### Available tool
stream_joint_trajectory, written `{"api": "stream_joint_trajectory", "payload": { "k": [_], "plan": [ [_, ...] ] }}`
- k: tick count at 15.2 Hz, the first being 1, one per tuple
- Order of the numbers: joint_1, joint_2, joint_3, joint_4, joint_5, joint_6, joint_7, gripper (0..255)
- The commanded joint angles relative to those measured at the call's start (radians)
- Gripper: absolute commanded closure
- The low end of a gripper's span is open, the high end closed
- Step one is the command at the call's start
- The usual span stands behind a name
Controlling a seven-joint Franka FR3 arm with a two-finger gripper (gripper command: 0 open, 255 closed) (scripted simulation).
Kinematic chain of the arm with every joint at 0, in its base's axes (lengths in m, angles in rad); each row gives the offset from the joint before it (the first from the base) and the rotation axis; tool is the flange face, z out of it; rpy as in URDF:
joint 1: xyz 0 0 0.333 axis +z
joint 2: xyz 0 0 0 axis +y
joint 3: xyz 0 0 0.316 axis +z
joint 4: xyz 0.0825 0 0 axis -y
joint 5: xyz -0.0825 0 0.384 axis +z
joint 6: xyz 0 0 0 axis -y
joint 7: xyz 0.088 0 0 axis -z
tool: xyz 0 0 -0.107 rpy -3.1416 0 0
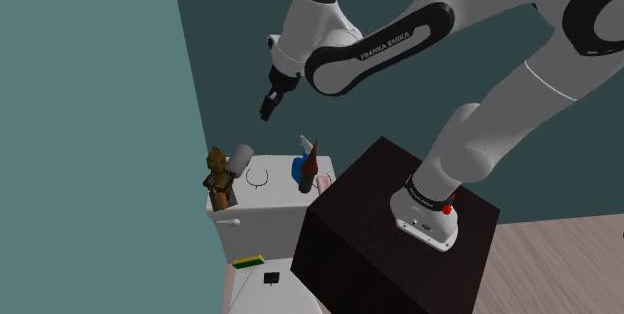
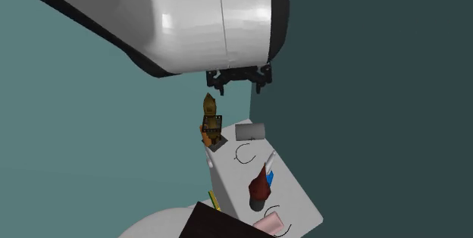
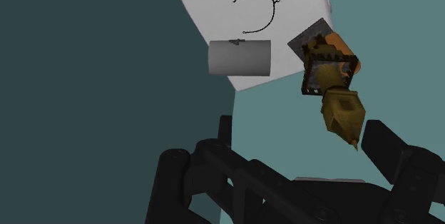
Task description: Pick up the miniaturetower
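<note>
All-black two-finger gripper (image 1: pixel 268 110) spread wide, empty. Brown-gold pointed miniature tower (image 1: pixel 217 175) upright on corner of white top (image 1: pixel 275 202), below-left of gripper, shoulder view centre. Long axis vertical, spire toward gripper.

Looks like a home bathroom here: teal walls (image 1: pixel 90 112) meet in a corner. Against them stands a white tank (image 1: pixel 265 224) much like a toilet cistern, a small lever (image 1: pixel 232 222) on its front, a grey roll (image 1: pixel 240 158) lying on top, and pale plank floor (image 1: pixel 560 262) at the near right.
</note>
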Motion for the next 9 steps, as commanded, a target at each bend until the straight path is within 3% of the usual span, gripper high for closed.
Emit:
{"api": "stream_joint_trajectory", "payload": {
  "k": [1,5,9],
  "plan": [
    [-0.003,0.081,0.023,0.034,-0.032,0.063,0.031,0],
    [0.003,0.228,0.058,0.108,-0.133,0.156,0.121,0],
    [0.04,0.375,0.054,0.203,-0.269,0.224,0.234,0]
  ]
}}
